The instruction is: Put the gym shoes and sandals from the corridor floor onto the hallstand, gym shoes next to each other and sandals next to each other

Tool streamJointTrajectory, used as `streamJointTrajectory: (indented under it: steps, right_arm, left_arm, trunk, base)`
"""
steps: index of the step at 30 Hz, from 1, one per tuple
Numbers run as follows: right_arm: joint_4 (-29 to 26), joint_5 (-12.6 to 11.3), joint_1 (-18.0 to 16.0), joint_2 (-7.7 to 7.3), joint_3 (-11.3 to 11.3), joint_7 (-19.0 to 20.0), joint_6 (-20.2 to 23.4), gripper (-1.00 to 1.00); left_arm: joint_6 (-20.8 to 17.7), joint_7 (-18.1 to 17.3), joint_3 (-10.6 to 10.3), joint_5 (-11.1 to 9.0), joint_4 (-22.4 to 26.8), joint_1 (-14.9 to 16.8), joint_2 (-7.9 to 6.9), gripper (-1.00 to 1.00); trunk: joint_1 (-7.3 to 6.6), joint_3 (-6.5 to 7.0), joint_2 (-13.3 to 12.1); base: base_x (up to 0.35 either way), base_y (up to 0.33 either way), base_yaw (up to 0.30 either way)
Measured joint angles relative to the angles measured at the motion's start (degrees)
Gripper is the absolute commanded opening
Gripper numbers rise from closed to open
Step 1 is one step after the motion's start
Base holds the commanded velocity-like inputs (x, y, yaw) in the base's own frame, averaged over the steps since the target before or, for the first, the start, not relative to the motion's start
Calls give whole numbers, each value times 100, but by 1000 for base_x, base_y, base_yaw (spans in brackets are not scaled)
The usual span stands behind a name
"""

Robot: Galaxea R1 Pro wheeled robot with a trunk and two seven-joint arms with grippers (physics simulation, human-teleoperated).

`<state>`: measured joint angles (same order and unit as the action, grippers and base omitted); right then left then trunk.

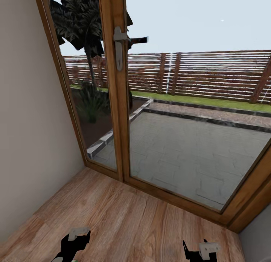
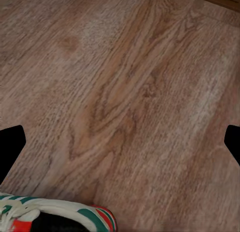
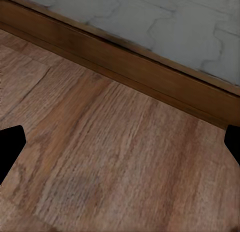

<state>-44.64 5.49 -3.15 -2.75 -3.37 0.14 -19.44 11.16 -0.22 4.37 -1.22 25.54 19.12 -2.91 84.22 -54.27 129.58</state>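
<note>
You face a glazed wooden door [image 1: 119,85] over the corridor floor [image 1: 124,220], with one gym shoe in sight.

In your head view the left gripper [image 1: 75,241] sits at 7 o'clock and the right gripper [image 1: 201,250] at 5, both cut off by the frame. Each wrist view shows the fingers spread wide with nothing between them. One gym shoe [image 2: 55,214], half cropped, lies on the planks beside the left fingertips [image 2: 11,144].
</note>
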Motion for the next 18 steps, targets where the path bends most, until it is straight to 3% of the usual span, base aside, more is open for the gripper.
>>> streamJointTrajectory:
  steps: [18]
  right_arm:
    - [-2,0,-1,9,3,-4,-9,100]
  left_arm:
    - [-1,2,14,-16,1,-1,-8,100]
  trunk:
    - [0,0,0]
  base:
    - [-3,-6,259]
